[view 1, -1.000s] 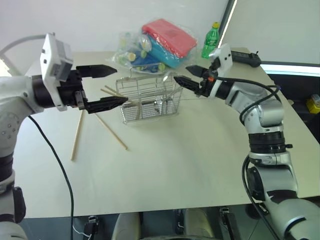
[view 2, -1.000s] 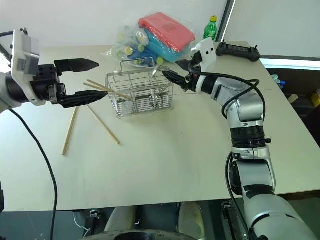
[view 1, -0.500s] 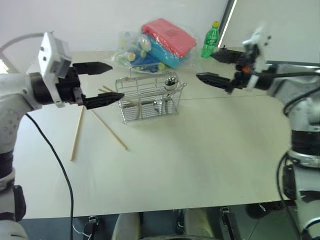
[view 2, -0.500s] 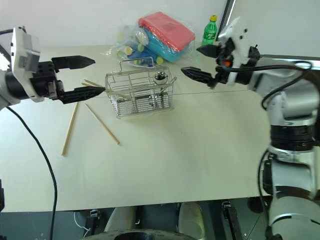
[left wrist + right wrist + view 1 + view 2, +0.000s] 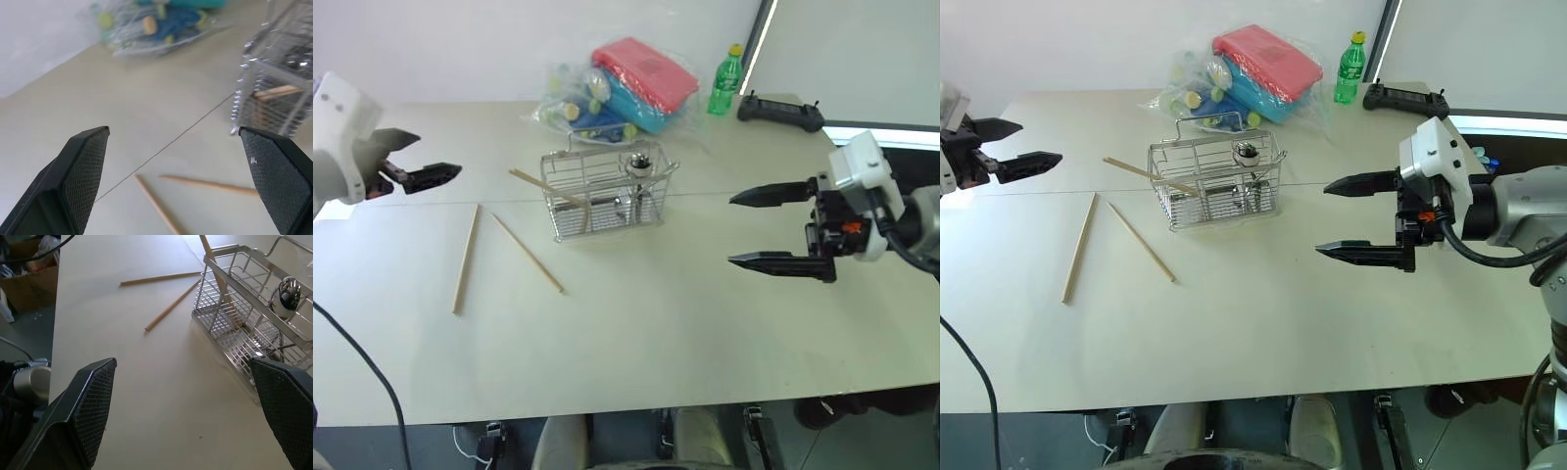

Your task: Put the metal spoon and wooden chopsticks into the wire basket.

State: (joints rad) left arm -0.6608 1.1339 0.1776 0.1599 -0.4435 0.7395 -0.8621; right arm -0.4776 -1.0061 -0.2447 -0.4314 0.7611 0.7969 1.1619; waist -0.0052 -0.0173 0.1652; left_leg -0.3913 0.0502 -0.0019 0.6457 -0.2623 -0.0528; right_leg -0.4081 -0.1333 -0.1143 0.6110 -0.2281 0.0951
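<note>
Head views: left gripper (image 5: 1007,147) spread wide, empty, wire basket (image 5: 1214,181) well off its tips; right gripper (image 5: 766,228) likewise gaping, empty. Metal spoon (image 5: 639,166) stands inside the basket, two chopsticks leaning in.

Left wrist: two wooden chopsticks (image 5: 210,184) lie just ahead of the fingers; next move, I'd say, is grabbing one.

Right wrist: basket beyond the fingers; spoon handle hard to trace through the wire.

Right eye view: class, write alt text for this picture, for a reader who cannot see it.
A wire basket on a pale table holds a metal spoon and two wooden chopsticks poking out; two more chopsticks lie on the table at its left. The open left end effector and right end effector hover at either side, both empty.
</note>
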